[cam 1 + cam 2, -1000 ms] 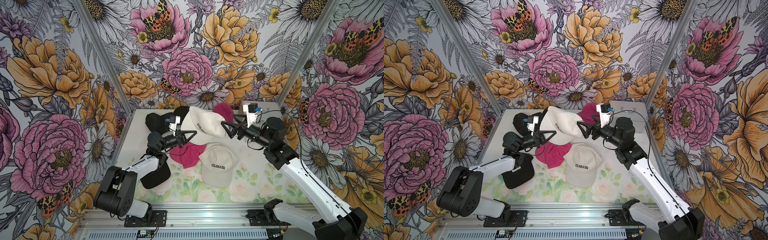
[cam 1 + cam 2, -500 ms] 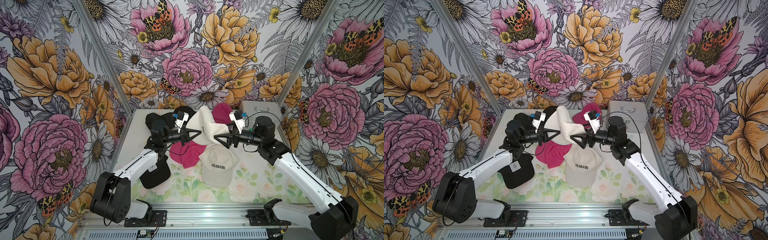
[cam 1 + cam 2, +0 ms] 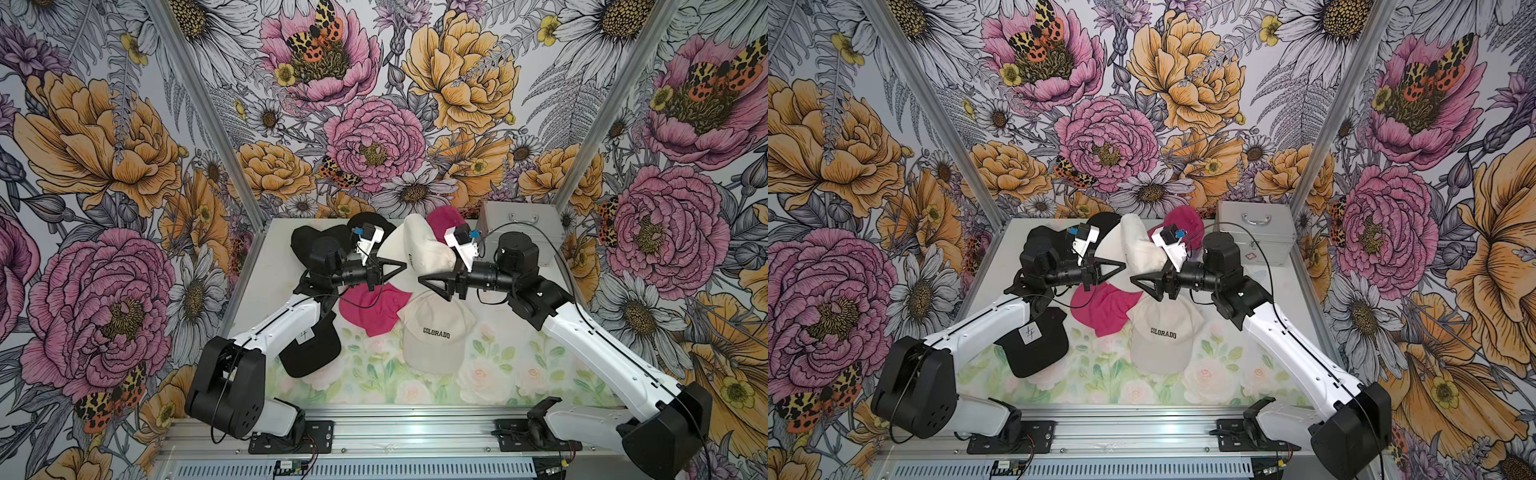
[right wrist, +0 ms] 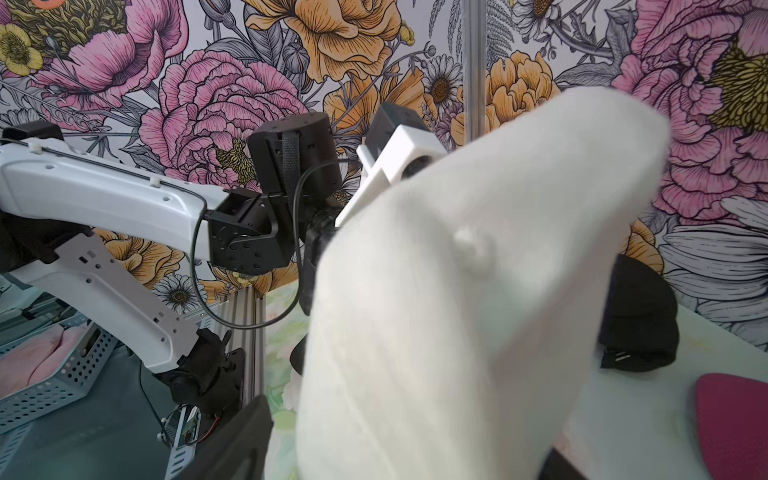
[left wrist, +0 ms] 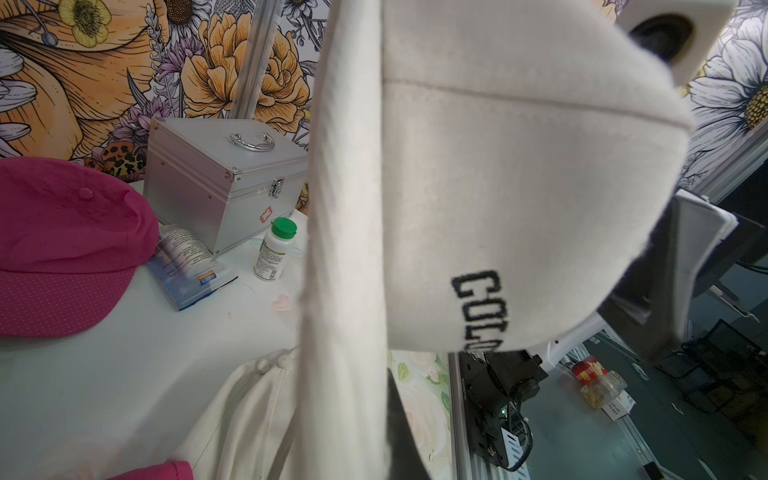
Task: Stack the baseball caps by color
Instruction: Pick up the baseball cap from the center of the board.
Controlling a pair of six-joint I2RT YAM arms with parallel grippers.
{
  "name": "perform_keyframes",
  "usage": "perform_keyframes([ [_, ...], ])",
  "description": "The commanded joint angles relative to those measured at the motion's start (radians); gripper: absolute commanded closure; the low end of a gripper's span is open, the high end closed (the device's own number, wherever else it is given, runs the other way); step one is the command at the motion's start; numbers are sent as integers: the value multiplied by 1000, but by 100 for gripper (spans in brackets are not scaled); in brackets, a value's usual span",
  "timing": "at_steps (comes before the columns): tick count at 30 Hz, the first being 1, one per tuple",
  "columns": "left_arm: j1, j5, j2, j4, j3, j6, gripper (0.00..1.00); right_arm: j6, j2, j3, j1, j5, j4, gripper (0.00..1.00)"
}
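Cream cap [image 3: 417,247], centre frame, hangs pinched in the left gripper [image 3: 400,266]. The right gripper [image 3: 428,282] stands spread around it.

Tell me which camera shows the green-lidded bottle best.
The left wrist view: the bottle stands upright and unobstructed beside the silver case. Neither top view shows it; the right arm covers that area. The right wrist view, mostly filled by the cream cap, shows none of it.

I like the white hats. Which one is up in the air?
The white hat the left gripper holds up; the other white hat lies flat on the table.
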State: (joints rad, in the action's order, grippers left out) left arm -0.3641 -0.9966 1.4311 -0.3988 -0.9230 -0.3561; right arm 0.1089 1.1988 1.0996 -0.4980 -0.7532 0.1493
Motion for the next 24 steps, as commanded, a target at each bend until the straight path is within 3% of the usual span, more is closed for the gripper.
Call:
perform_keyframes([
  [1, 23, 60, -6, 3, -1, 1, 100, -13, -31, 18, -8, -26, -7, 25],
  [5, 50, 85, -9, 7, 25, 0, 100, -16, -34, 35, -17, -85, -8, 35],
  [9, 68, 105, -6, 19, 31, 3, 100, -30, -35, 49, -23, -122, -15, 54],
  [15, 80, 131, 9, 44, 31, 20, 100, 17, -63, 8, -31, -168, -154, 72],
  [24, 108, 141, 34, 52, 38, 30, 100, 11, -91, 11, -34, -165, -155, 84],
])
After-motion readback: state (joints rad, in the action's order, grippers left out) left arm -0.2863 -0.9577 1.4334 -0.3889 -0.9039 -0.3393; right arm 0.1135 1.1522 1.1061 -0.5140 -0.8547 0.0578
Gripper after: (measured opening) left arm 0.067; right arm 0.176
